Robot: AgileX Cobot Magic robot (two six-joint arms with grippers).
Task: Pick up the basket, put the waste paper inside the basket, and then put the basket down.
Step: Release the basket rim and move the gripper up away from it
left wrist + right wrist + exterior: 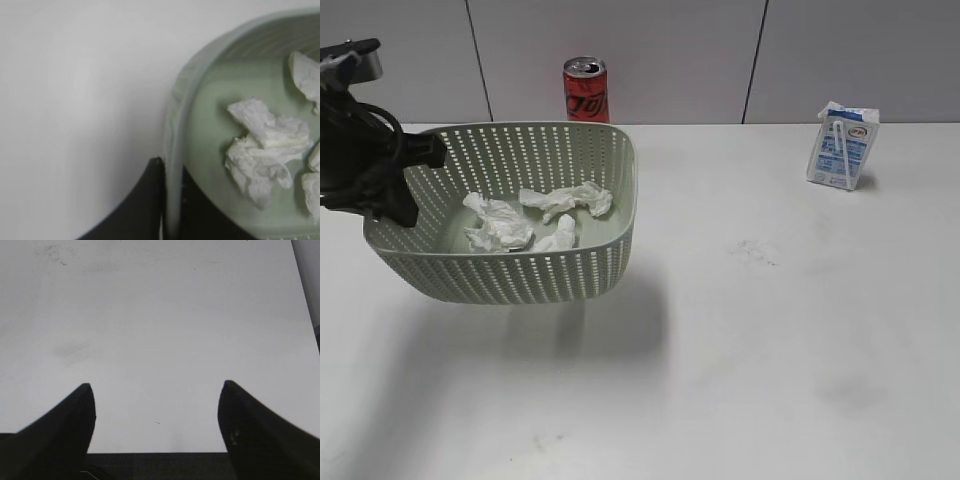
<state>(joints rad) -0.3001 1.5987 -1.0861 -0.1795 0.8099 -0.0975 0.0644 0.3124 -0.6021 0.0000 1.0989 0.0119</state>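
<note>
The white table (pixel 770 340) takes up most of what I can see, faintly smudged toward the right. Above its left part hangs the basket (pixel 520 270), sage green with slotted walls, tilted and lifted clear of the surface with its shadow thrown below it. The left gripper (pixel 405 185) has it by the left wall; from the wrist camera one black finger (pixel 140 200) sits outside the rim (pixel 172 165) and the other inside, clamped on the wall.

The right gripper (pixel 156 390) doesn't show from where I stand; its own camera has both dark fingers spread wide with only bare table between them, holding nothing.

Inside the basket lies the waste paper (pixel 535 220), three crumpled white wads resting close together on the floor of it. At the back right stands a blue-and-white milk carton (pixel 842 146), and behind the basket, against the wall, a red soda can (pixel 586 90).
</note>
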